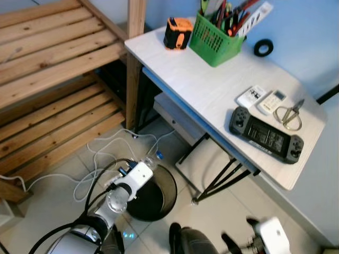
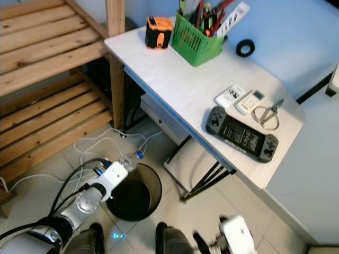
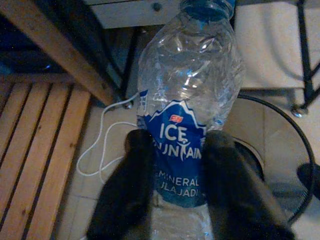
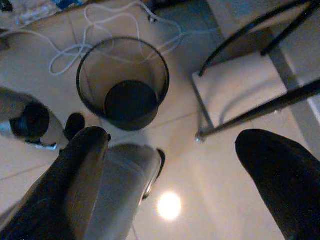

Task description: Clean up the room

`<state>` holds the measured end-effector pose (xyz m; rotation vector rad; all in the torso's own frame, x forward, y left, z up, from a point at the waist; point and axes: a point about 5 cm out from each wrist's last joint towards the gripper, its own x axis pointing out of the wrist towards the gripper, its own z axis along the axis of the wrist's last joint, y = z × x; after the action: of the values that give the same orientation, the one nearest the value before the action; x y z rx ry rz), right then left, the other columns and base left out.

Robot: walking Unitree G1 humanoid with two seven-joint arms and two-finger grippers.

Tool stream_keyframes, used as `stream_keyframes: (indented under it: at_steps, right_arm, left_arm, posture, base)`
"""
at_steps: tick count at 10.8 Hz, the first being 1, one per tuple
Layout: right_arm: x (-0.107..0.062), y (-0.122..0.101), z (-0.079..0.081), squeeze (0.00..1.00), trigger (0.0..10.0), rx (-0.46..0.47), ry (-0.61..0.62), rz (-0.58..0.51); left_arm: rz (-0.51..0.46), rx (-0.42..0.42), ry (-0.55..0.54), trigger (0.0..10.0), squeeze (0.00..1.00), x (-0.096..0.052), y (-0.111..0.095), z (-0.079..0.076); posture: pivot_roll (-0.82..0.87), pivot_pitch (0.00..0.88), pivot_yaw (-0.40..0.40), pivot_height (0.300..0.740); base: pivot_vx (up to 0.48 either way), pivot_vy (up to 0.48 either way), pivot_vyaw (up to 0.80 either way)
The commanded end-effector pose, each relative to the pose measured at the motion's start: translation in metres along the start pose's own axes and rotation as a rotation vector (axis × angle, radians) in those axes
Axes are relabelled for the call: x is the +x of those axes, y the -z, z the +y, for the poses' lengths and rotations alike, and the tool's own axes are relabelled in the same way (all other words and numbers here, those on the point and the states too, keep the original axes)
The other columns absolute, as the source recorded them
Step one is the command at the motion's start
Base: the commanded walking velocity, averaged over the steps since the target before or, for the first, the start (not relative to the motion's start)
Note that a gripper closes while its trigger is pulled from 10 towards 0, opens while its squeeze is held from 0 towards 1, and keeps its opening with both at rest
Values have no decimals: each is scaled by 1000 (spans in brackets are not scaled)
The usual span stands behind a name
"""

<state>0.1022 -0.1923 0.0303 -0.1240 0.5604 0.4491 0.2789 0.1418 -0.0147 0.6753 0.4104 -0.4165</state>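
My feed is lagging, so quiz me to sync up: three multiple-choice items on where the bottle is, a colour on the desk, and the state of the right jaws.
1. Where is the plastic bottle?
A. Lying on the white desk
B. Held in the left gripper by the rim of the black bin
C. On the wooden slats

2. What colour is the basket of pens on the white desk?
A. Green
B. Red
C. Black

3. How do the jaws of the right gripper stand?
A. Shut on a cable
B. Shut on scissors
C. Open and empty

Answers: 1 B, the left wrist view shows black fingers clamped on its blue label; 2 A, its mesh is bright green; 3 C, the right wrist view shows the fingers wide apart above bare floor.
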Motion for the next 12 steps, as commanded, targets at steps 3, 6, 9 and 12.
stream_keyframes:
  at_steps: [3, 6, 9, 12]
  right_arm:
    - [-18, 25, 9, 0, 10000, 12, 26, 38]
    - [-28, 29, 32, 0, 10000, 16, 23, 29]
    - [-15, 21, 25, 0, 10000, 15, 39, -6]
    - [5, 11, 15, 0, 10000, 24, 76, -60]
  left_arm:
    - [-70, 73, 75, 10000, 1000, 5, -16, -11]
    - [-40, 91, 79, 10000, 867, 2, -8, -8]
    - [27, -155, 92, 10000, 0, -9, 14, -25]
    - [-2, -323, 22, 10000, 0, -19, 25, -26]
  posture:
    - [-421, 293, -175, 740]
    - [-412, 295, -166, 740]
    - [-376, 283, -143, 740]
    - [-299, 226, -84, 740]
  base:
    - [0, 0, 0]
    - [0, 0, 0]
    - [0, 0, 0]
    - [0, 0, 0]
